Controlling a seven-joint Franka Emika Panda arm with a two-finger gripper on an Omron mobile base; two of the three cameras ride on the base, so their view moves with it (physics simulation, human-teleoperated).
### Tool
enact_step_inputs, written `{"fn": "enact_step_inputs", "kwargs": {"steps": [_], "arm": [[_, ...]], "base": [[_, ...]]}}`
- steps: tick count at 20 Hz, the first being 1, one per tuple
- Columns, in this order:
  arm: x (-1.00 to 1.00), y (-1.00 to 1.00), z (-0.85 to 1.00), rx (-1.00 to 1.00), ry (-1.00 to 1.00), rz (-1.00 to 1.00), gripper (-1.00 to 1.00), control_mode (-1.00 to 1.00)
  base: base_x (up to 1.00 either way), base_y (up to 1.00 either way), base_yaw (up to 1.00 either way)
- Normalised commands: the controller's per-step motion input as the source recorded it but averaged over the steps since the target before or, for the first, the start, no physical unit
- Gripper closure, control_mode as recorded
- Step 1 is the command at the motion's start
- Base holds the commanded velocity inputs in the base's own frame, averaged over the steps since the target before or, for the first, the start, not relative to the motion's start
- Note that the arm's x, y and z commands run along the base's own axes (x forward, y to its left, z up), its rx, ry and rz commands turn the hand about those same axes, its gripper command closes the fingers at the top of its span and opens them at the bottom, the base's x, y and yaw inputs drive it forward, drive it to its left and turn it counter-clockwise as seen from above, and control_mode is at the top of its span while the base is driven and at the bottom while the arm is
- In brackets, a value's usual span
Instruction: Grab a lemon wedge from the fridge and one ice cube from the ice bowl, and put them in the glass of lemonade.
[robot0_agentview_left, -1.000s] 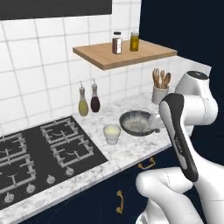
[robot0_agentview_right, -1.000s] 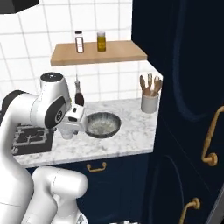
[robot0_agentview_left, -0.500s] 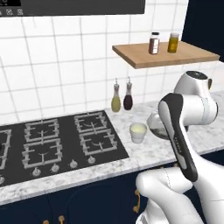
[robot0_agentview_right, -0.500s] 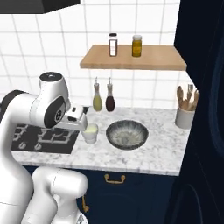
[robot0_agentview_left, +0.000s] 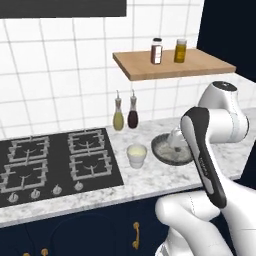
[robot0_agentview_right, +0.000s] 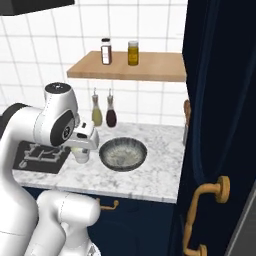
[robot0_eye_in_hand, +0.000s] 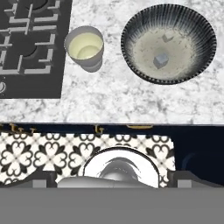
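Left base view: the end effector (robot0_agentview_left: 176, 140) hangs above the ice bowl (robot0_agentview_left: 167, 152), half hidden behind the white forearm. The glass of lemonade (robot0_agentview_left: 136, 155) stands on the worktop (robot0_agentview_left: 150, 182) just to its left, apart from the bowl, pale yellow liquid filling it. Beyond both, two spouted bottles (robot0_agentview_left: 125, 112) stand at the tiled wall, and two jars (robot0_agentview_left: 168, 51) sit on the wooden shelf (robot0_agentview_left: 172, 65) above.

Right base view: the end effector (robot0_agentview_right: 86, 141) sits over the worktop (robot0_agentview_right: 150, 175) beside the glass (robot0_agentview_right: 81, 155), the ice bowl (robot0_agentview_right: 123, 154) just to its right. Its fingers stand apart with nothing between them.

Hand view: looking straight down, the ice bowl (robot0_eye_in_hand: 168, 43) lies ahead and right, holding one clear ice cube (robot0_eye_in_hand: 161, 61) near its centre and a smaller piece (robot0_eye_in_hand: 167, 38) farther back. The glass (robot0_eye_in_hand: 84, 47) lies ahead and left, beside the hob (robot0_eye_in_hand: 30, 48). The cube will probably be light, hard and slippery; squeezing its flat opposite faces squarely seems safest. The glass looks fragile and easily tipped. No lemon wedge or fridge can be made out.
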Motion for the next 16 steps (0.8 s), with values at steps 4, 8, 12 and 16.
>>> {"fn": "enact_step_inputs", "kwargs": {"steps": [4, 8, 12, 16], "arm": [[0.00, 0.00, 0.00, 0.00, 0.00, 0.00, -1.00, 1.00], [0.00, 0.00, 0.00, 0.00, 0.00, 0.00, -1.00, 1.00], [0.14, -0.06, -0.16, 0.00, -0.02, 0.01, -1.00, -1.00], [0.19, -0.26, -0.42, 0.00, -0.03, -0.02, -1.00, -1.00]], "base": [[0.46, -0.01, 0.11], [0.34, -0.02, 0.10], [0.05, 0.00, 0.01], [0.00, 0.00, 0.00]]}}
